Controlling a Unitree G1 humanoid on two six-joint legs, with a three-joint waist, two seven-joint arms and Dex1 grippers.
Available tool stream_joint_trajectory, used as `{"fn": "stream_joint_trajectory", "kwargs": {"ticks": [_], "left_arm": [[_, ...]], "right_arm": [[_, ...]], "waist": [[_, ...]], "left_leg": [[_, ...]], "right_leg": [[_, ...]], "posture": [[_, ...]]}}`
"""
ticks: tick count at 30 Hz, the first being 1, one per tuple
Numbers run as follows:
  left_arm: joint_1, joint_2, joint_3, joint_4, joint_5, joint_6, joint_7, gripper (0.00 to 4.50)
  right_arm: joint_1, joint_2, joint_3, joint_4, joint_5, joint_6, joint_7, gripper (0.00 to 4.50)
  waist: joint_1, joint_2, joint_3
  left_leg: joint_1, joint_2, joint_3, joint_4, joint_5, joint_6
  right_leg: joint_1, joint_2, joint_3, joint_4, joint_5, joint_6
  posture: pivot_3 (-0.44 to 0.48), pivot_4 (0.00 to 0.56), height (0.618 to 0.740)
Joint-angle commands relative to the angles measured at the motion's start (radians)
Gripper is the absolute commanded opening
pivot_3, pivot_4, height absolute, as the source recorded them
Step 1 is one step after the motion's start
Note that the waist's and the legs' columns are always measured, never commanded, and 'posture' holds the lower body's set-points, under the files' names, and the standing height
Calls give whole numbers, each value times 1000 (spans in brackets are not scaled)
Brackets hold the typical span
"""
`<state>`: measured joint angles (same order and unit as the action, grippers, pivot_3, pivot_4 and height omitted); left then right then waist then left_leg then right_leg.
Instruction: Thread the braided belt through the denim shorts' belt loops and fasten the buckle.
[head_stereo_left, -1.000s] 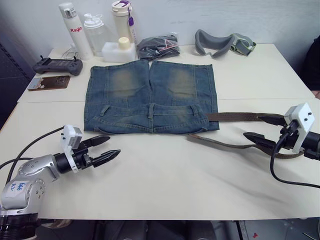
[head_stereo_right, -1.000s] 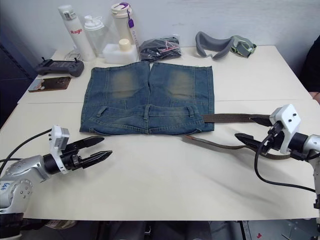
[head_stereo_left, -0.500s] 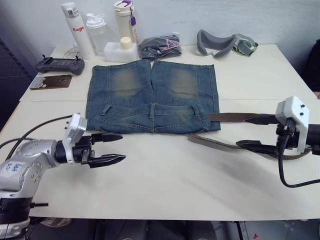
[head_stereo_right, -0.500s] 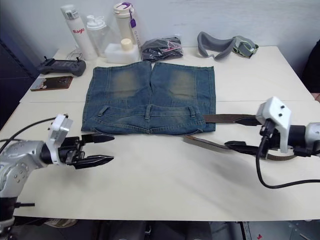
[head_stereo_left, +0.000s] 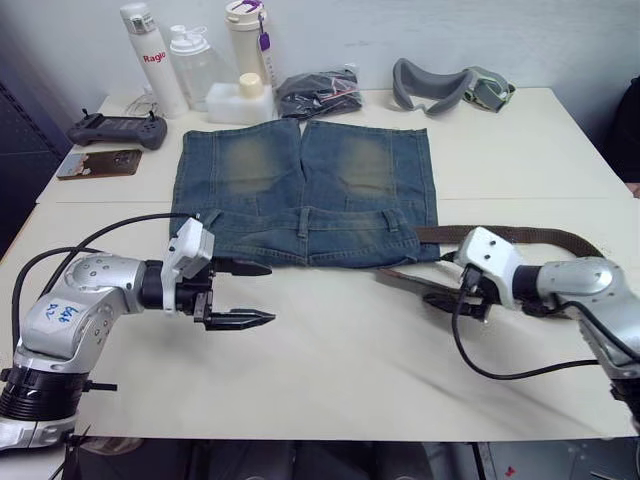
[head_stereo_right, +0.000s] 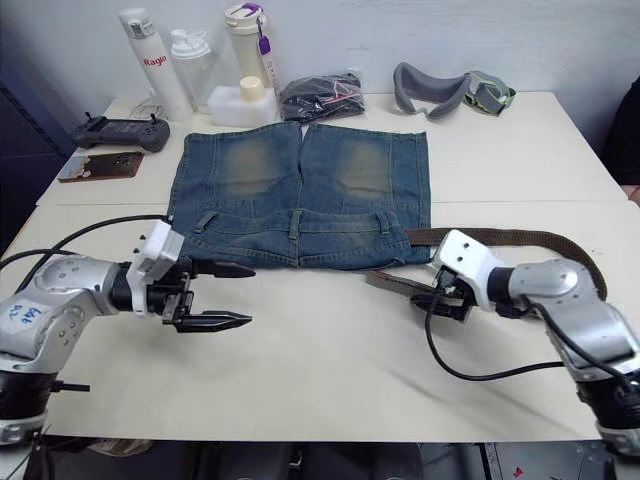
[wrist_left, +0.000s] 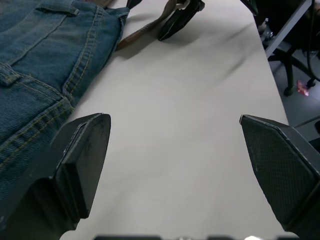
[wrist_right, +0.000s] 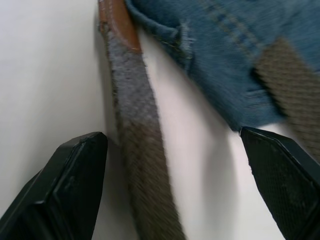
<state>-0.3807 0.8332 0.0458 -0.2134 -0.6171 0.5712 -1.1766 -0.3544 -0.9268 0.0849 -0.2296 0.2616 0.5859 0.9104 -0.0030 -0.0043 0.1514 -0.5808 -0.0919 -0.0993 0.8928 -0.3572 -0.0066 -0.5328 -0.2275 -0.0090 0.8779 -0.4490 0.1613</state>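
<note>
Tabletop (head_stereo_left: 330, 360): cream, cluttered far edge.
Denim shorts (head_stereo_left: 305, 195): flat, ahead of both grippers.
Braided belt (head_stereo_right: 400, 284): partly threaded, free end under right gripper (head_stereo_right: 447, 296), spread astride it.
Left gripper (head_stereo_left: 240, 293): released, empty.
Remaining: most belt loops, buckle.

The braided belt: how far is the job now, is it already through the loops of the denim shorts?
Barely started. The braided belt enters the waistband of the denim shorts on the robot's right; the middle belt loop shows no strap. In hand: the open right gripper straddles the strap near its tan tip without gripping; the left gripper hovers open. Threading and buckling remain.
</note>
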Motion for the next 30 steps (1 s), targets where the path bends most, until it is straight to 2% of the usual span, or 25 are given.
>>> {"fn": "stream_joint_trajectory", "kwargs": {"ticks": [1, 6, 8, 9, 14, 21, 24, 30], "left_arm": [[-24, -16, 16, 2, -5, -9, 13, 4500], [-32, -45, 34, -1, -42, 21, 30, 4500], [-49, -80, 44, 8, -69, 39, 52, 4500], [-58, -97, 47, 12, -81, 47, 63, 4500], [-122, -201, 31, 47, -85, 50, 119, 4500], [-141, -263, -3, 52, -70, 47, 133, 4500], [-141, -278, -15, 50, -65, 45, 140, 4500], [-136, -283, -24, 50, -58, 41, 144, 4500]], "right_arm": [[-7, 16, -14, -9, -9, -14, -6, 3696], [-1, 24, -47, -11, 13, -12, 9, 1254], [17, -21, -92, -42, 91, 21, 101, 235], [24, -37, -116, -56, 129, 39, 137, 111], [1, -106, -224, -111, 303, 164, 237, 111], [-50, -97, -273, -108, 381, 218, 206, 111], [-31, -114, -215, -90, 307, 171, 196, 111], [-11, -129, -96, 62, 73, -51, 168, 111]], "waist": [[-3, 0, 0], [-2, 0, 0], [-1, 0, 0], [1, 0, 0], [3, -1, 0], [-1, -1, 0], [2, -2, 0], [2, -2, 0]], "left_leg": [[0, 0, 0, 0, 0, 0], [0, 0, 0, -1, 0, 0], [0, 0, 0, 0, 0, 0], [0, 0, 0, 0, 0, 0], [0, -1, -1, 1, 1, 1], [0, -1, -1, -1, 1, 1], [0, -1, -1, 0, 1, 0], [0, -2, -1, 0, 2, 1]], "right_leg": [[0, 0, 0, 0, 0, 0], [-1, 1, 0, 1, 3, 6], [-1, 1, 0, 1, 3, 7], [-1, 1, 0, 1, 4, 7], [1, 0, -1, 1, 5, 11], [0, 0, -1, 0, 6, 12], [1, 0, -1, 0, 6, 12], [1, 0, -1, -1, 7, 14]], "posture": [[0, 150, 636], [0, 150, 636], [0, 150, 636], [0, 150, 636], [0, 150, 636], [0, 150, 636], [0, 150, 636], [0, 150, 636]]}}
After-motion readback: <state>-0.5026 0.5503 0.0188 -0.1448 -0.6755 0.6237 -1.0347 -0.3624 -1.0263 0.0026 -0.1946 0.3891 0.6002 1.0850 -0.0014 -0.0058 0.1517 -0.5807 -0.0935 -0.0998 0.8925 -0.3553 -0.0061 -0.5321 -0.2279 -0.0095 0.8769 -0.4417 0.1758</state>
